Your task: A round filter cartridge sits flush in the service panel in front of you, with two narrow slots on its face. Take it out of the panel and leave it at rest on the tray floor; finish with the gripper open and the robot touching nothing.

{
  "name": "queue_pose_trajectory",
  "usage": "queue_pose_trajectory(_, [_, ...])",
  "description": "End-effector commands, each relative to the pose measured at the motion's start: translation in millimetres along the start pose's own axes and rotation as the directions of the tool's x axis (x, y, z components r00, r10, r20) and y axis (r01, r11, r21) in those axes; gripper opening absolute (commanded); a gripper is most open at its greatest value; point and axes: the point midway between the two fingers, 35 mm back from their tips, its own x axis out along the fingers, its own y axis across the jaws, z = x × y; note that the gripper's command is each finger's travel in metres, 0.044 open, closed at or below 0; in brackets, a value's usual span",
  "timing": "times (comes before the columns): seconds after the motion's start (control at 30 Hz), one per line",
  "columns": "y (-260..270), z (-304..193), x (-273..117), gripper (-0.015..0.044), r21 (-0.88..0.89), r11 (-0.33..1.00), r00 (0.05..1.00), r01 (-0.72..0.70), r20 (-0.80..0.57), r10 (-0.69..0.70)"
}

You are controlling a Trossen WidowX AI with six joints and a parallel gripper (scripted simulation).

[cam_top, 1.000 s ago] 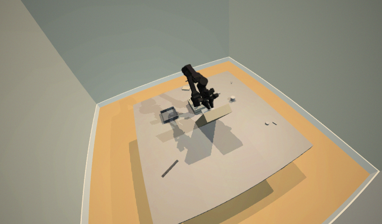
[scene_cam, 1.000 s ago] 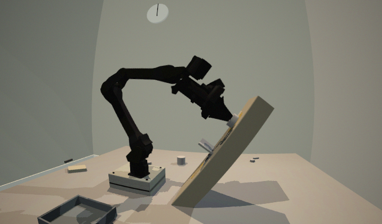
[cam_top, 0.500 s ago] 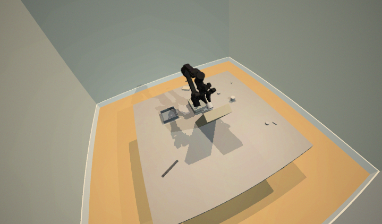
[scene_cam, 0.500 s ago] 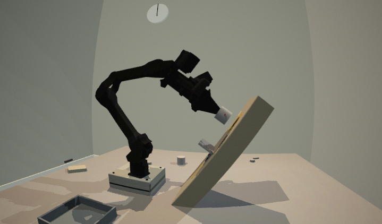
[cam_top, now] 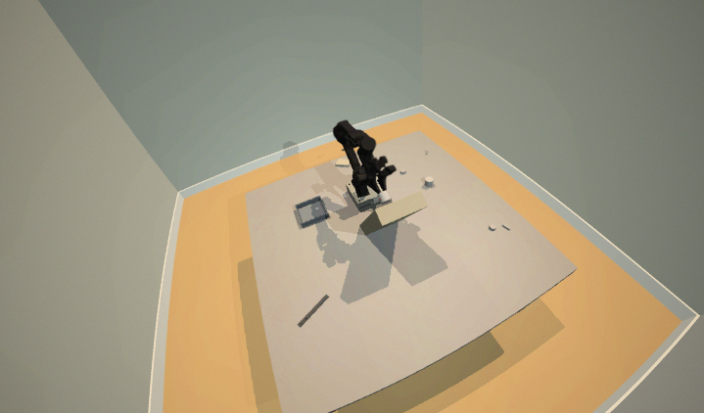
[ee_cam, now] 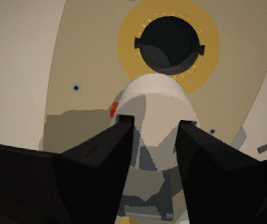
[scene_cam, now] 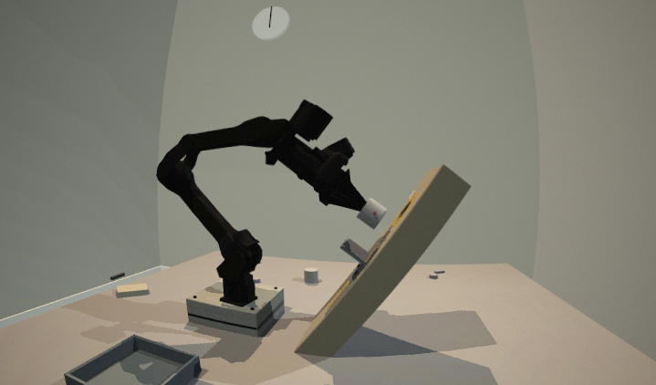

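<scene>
One black six-joint arm (cam_top: 354, 163) (scene_cam: 234, 135), its foot upright well inside the counter's edges, nearer the far edge than the near one in the top view. Lower link: leaning back from the foot. Elbow: bent, raised. Upper link: nearly level, reaching forward. Wrist (scene_cam: 298, 160): angled down and forward. One gripper (cam_top: 382, 192) (scene_cam: 364, 208) (ee_cam: 154, 127): two dark fingers, part-way apart, closed on a load, pointing obliquely downward, raised above the counter.

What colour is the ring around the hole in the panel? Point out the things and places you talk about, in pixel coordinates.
Yellow-orange; the ring (ee_cam: 208, 44) shows best in the wrist view.
</scene>
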Motion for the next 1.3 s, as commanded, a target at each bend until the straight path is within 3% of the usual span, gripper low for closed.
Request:
queue_pose_trajectory(0.0, [3.3,-12.7,1.1,0.0000,0.006,1.000,1.000,0.007,0.010,-0.007])
queue_pose_trajectory(0.3, [10.7,-37.3,6.2,0.0000,0.006,1.000,1.000,0.006,0.009,-0.006])
queue_pose_trajectory(0.47, [9.6,-31.8,5.4,0.0117,0.000,1.000,1.000,-0.001,-0.003,0.001])
queue_pose_trajectory(0.97, [10.1,-35.6,5.8,0.0117,0.006,1.000,1.000,0.006,0.009,-0.006])
queue_pose_trajectory(1.27, [-11.7,36.9,-3.3,0.0117,0.006,1.000,1.000,0.007,0.012,-0.007])
